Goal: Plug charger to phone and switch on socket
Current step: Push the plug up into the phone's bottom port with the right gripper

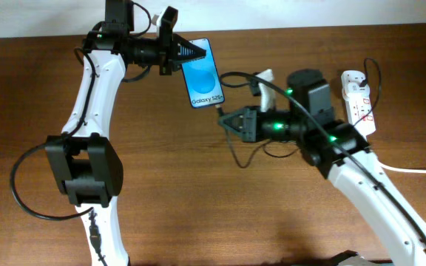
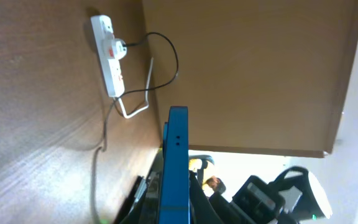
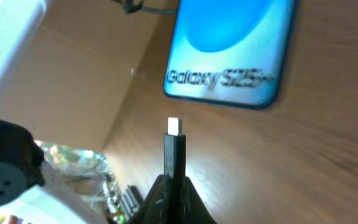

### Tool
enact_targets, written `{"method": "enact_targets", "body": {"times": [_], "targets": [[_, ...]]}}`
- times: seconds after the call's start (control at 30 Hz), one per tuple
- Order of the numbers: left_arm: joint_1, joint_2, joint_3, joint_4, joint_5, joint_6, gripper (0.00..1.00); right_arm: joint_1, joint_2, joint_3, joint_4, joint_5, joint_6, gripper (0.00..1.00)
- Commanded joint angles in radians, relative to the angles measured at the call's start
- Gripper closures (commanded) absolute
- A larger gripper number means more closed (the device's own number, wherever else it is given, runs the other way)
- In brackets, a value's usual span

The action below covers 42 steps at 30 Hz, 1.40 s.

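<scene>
The phone [image 1: 202,72], blue screen reading "Galaxy S25", is held up above the table's far centre. My left gripper [image 1: 191,52] is shut on its far end; in the left wrist view the phone [image 2: 175,168] shows edge-on between the fingers [image 2: 178,208]. My right gripper [image 1: 225,122] is shut on the charger's black connector [image 3: 174,152], whose silver tip [image 3: 174,126] points at the phone's near end [image 3: 229,59], a short gap apart. The thin black cable [image 1: 235,151] loops below. The white socket strip [image 1: 359,100] lies at the right, also in the left wrist view [image 2: 107,53].
A white adapter [image 1: 263,80] sits behind my right arm. The socket's thick white cord [image 1: 413,171] runs off to the right. The left arm's black cable [image 1: 21,185] loops at the table's left. The table's far edge is just beyond the phone.
</scene>
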Motion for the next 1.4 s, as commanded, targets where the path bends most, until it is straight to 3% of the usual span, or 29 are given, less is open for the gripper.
{"method": "enact_targets", "body": {"times": [0.0,0.2,0.57,1.37], "targets": [[0.005,-0.004,0.009,0.006,0.093,-0.071,1.00,0.072,0.040,-0.003,0.044,0.083,0.125,0.96],[0.005,-0.004,0.009,0.028,0.092,-0.071,1.00,0.098,0.046,-0.003,0.057,0.151,0.178,0.96],[0.044,-0.004,0.009,0.031,0.084,-0.124,1.00,0.098,0.028,-0.003,0.090,0.150,0.173,0.96],[0.037,-0.004,0.009,0.031,0.066,-0.123,1.00,0.098,0.029,-0.003,0.117,0.133,0.169,0.96]]}}
